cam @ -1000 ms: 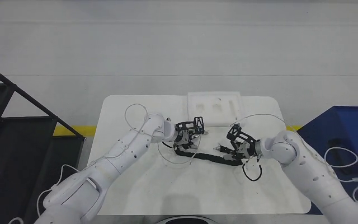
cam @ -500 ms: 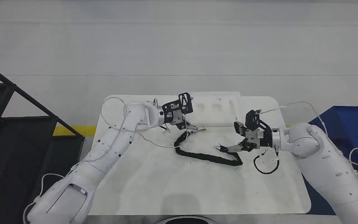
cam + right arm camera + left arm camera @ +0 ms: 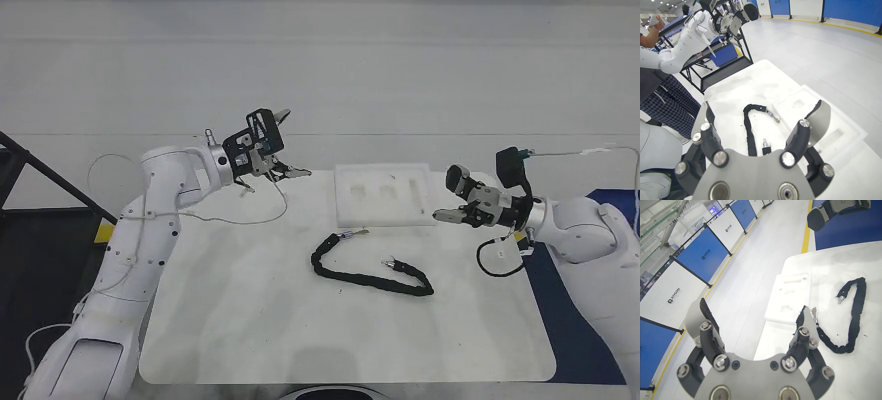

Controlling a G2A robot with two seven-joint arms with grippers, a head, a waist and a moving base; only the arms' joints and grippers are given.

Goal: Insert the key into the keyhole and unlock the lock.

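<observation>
Black woven fabric sleeves the chain lock [image 3: 365,277], which lies in a loose hook shape on the middle of the white surface [image 3: 250,320], just in front of a white foam tray [image 3: 385,195] with rectangular recesses. At the end nearest the tray a small silvery key [image 3: 357,233] juts from a short metal barrel, its tip touching or almost touching the tray's edge; the other end stops in a bare metal pin [image 3: 390,265] that lies apart from the barrel. Half a second ago both tools were down low by the chain's ends. Now the left tool [image 3: 290,145] is raised over the far left corner, jaws spread and holding nothing, and the right tool [image 3: 448,195] hangs beside the tray's right edge, equally wide and empty. The chain itself has barely shifted. From above I get the layout of both arms, but the key is a mere glint. The left wrist view gives me the key's flat bow [image 3: 813,310] and the ribbed rubber on the fingers [image 3: 707,311]. The right wrist view shows the barrel and key [image 3: 776,119] lined up, the pin [image 3: 765,144] standing clear, and the left tool [image 3: 732,36] lifted well off the surface.
</observation>
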